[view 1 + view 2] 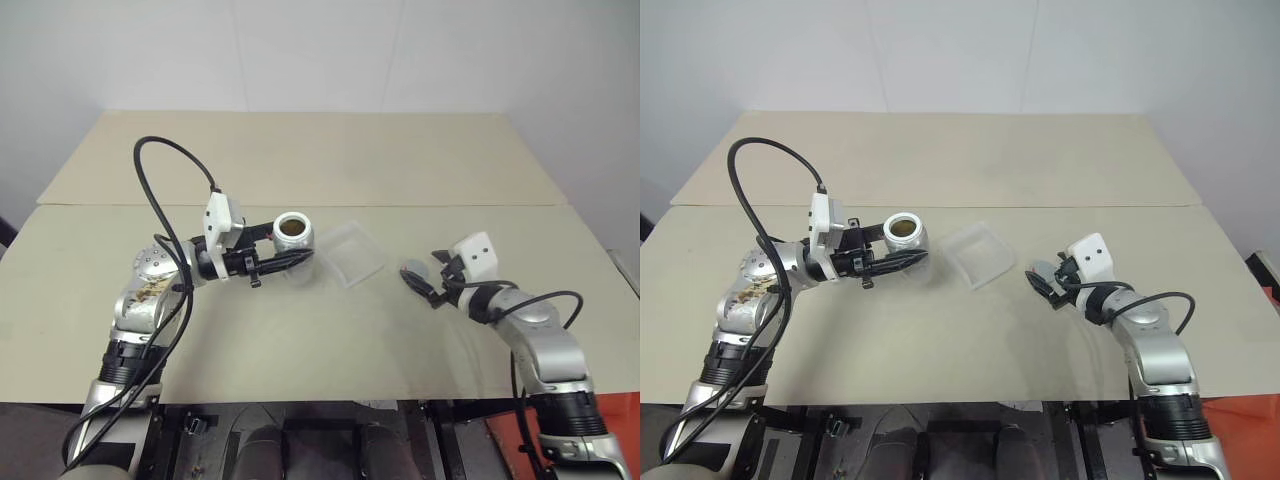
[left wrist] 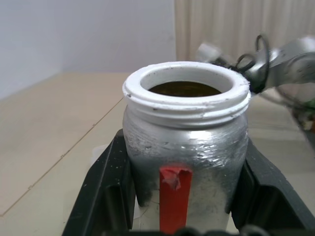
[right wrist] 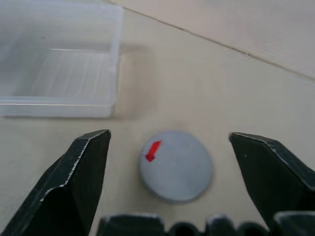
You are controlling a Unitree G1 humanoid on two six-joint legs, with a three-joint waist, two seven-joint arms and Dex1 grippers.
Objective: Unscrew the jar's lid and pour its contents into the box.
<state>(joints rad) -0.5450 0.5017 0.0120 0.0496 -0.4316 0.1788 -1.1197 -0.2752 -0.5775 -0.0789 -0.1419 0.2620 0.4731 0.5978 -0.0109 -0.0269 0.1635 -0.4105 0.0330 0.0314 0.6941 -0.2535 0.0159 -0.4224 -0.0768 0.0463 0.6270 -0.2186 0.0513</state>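
Jar (image 2: 184, 147): you hold it upright and uncapped in your left claw (image 1: 290, 260), fingers clamped on both sides, just left of the box (image 1: 348, 253).
Contents (image 2: 184, 89): brown, inside the jar.
Lid (image 3: 176, 165): flat on the bench (image 1: 300, 350), between your right claw's (image 3: 170, 177) wide-spread fingers, untouched.
Box: on the bench between both arms.

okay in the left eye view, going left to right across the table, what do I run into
left pincer shut on the open jar → clear box → grey lid lying on the table → open right pincer, its fingers either side of the lid.
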